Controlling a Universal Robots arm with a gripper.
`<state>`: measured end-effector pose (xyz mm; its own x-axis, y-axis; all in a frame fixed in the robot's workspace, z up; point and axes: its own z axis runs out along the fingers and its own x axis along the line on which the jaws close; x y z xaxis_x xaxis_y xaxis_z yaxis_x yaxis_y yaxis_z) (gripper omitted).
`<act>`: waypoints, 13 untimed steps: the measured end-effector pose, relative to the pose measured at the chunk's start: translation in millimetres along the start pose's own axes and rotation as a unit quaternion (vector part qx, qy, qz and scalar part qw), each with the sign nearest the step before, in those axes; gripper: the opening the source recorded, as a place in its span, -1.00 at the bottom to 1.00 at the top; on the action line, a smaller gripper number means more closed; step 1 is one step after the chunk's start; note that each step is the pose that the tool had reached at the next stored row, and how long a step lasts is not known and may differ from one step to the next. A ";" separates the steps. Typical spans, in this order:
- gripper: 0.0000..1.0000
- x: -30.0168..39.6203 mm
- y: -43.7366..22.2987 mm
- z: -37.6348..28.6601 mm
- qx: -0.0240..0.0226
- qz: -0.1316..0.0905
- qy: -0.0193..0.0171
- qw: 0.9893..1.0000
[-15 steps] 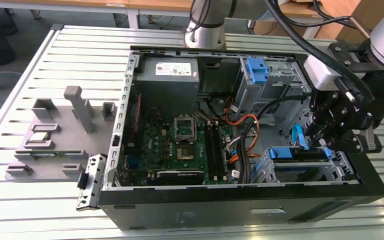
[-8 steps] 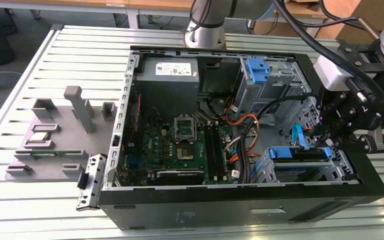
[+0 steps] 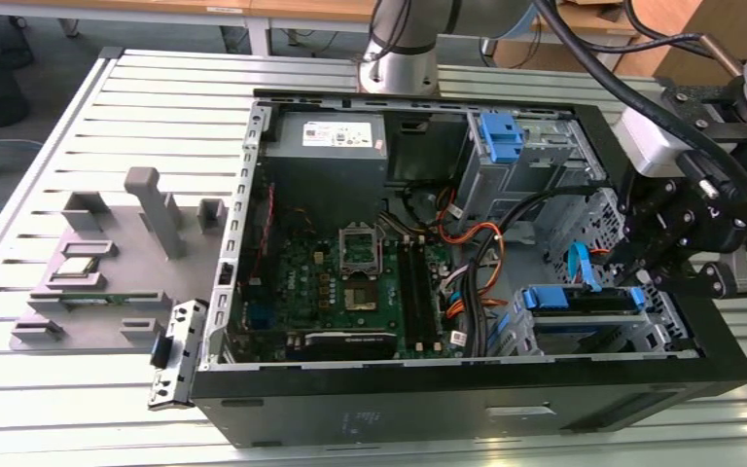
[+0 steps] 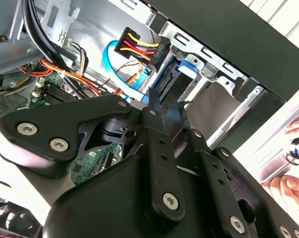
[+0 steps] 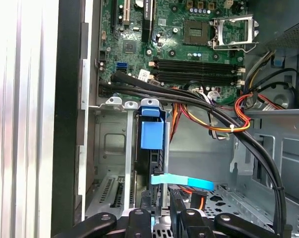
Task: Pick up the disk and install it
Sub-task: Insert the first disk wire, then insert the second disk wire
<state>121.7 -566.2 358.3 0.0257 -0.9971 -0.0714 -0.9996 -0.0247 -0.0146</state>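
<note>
Where seated, disk (image 5: pixel 152 135) just beyond gripper (image 5: pixel 161 218)

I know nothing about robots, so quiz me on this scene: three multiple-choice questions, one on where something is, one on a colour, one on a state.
1. Where is the disk?
A. On the grey tray outside the case
B. In the metal drive cage inside the case
C. Lying on the motherboard

2. What colour is the disk's carrier?
A. Red
B. Green
C. Blue

3. How is the computer case?
A. Open on its side
B. Closed with a panel
C. Wrapped in plastic

Answers: 1 B, the first wrist view shows its handle standing in the cage slot. 2 C, the plastic is plainly blue. 3 A, the motherboard lies exposed.
</note>
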 end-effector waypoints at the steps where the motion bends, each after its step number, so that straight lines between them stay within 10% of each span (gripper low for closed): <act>1: -0.41 -0.2 0.0 0.0 0.000 0.000 0.000 1.000; 13: -0.41 -1.4 0.0 -0.4 0.000 0.000 0.000 1.000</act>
<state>121.7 -564.8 358.8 0.0257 -0.9971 -0.0719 -0.9996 -0.0247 -0.0146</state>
